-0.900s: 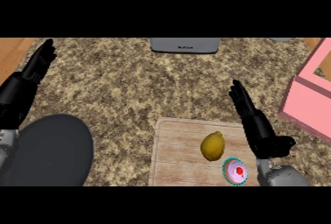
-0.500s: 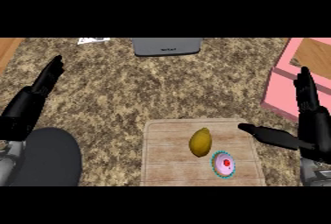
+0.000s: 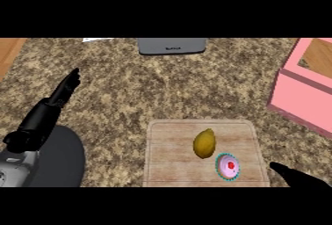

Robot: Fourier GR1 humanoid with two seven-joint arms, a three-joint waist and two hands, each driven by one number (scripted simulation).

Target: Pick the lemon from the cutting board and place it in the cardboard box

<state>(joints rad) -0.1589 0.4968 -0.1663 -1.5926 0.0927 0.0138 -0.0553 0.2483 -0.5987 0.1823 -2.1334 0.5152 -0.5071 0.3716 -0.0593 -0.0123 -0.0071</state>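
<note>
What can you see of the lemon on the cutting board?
The lemon is a dull yellow oval with pointed ends, whole. It lies free on the pale wooden cutting board, near its middle, long axis running up the view. A small pink round item sits close by its lower end.

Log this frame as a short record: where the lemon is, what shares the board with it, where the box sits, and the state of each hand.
lemon: lying near the middle of the cutting board, not held
board companion: small round pink item with teal rim, close beside the lemon
box: pink box, top open, at the counter's right edge, apart from the board
left hand: open, fingers straight, at the left, holding nothing
right hand: partly in view at the lower right
other: dark plate at the lower left
</note>
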